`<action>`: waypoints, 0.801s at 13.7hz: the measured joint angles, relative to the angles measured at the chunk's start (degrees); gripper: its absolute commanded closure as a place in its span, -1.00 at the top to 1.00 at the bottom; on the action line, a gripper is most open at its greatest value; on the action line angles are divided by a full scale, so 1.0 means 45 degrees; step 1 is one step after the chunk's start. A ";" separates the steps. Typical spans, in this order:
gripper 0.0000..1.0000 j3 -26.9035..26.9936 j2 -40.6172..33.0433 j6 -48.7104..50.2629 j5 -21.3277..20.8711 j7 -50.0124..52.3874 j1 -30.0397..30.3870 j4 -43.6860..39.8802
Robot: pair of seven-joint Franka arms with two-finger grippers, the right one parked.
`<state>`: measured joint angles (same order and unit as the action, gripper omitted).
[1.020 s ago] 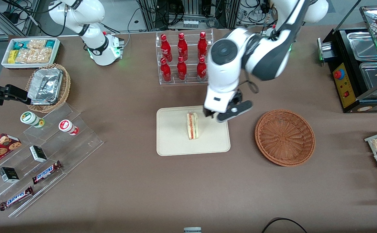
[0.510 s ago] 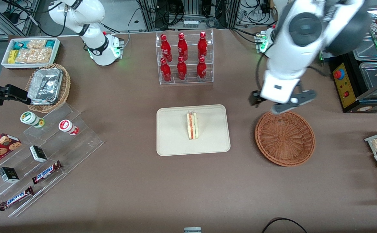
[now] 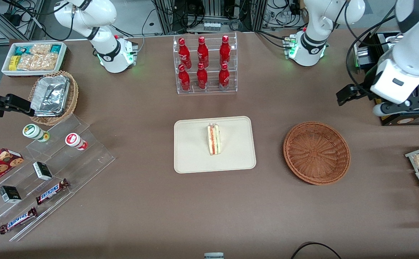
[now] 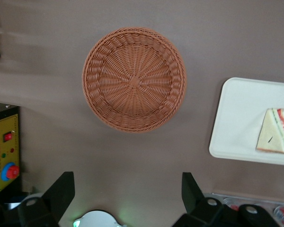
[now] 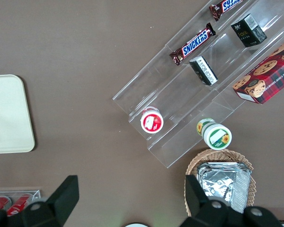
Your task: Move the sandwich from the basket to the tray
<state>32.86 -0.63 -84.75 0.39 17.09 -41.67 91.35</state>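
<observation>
The sandwich [image 3: 213, 139] stands on its edge near the middle of the tray [image 3: 193, 159], filling stripes facing up. The basket [image 3: 316, 152] sits apart from the tray, toward the working arm's end of the table, with nothing in it. The gripper [image 3: 360, 100] hangs high above the table near that end, fingers [image 4: 60, 191] spread wide, holding nothing.

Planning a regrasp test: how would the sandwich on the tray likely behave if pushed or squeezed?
The sandwich stands on a narrow edge on the tray, so a sideways push would probably tip it. Its pale bread and layered filling suggest it is soft and would squash or separate. The gripper, fingers open, hangs away near the working arm's end.
</observation>
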 measured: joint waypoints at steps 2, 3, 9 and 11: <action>0.99 0.0231 -0.0196 0.0435 0.0000 -0.0931 -0.0003 0.0003; 0.99 0.0360 -0.0356 0.0605 -0.0001 -0.1288 -0.0002 0.0005; 0.99 -0.1176 -0.0506 0.0654 0.0000 -0.1693 0.1801 0.0006; 0.99 -0.3552 -0.0274 0.0575 0.0006 -0.1692 0.3984 -0.0060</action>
<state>16.87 -1.86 -82.16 0.42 9.48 -23.74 91.08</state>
